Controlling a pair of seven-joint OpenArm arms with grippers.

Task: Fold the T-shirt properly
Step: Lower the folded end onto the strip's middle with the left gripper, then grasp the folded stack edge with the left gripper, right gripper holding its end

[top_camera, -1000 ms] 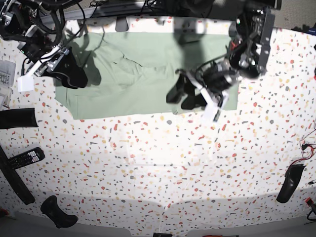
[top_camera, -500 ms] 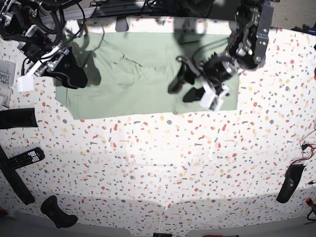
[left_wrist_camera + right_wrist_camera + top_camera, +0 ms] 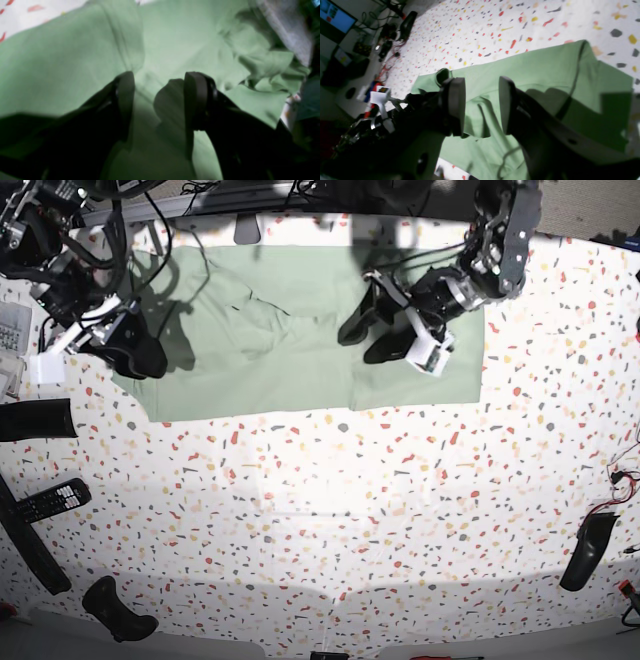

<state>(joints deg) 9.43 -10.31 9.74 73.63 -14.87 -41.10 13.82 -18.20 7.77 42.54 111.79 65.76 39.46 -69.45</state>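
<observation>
Pale green cloth, the T-shirt (image 3: 290, 330), lies spread across the upper part of the speckled worktop (image 3: 330, 520) in the base view. In the left wrist view, the left gripper (image 3: 158, 82) hovers over the shirt, fingers released, empty. In the right wrist view, the right gripper (image 3: 482, 105) likewise stands released above cloth.

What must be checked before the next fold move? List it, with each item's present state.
1. Left end effector open, nothing held: ok.
2. Right end effector open, nothing held: ok.
3. T-shirt wholly on the table: ok.
4. Cloth flat: not ok, bunched wrinkles in the left wrist view.
5. Left end effector over the cloth: ok.
6. Fingers touching the cloth: no.
</observation>
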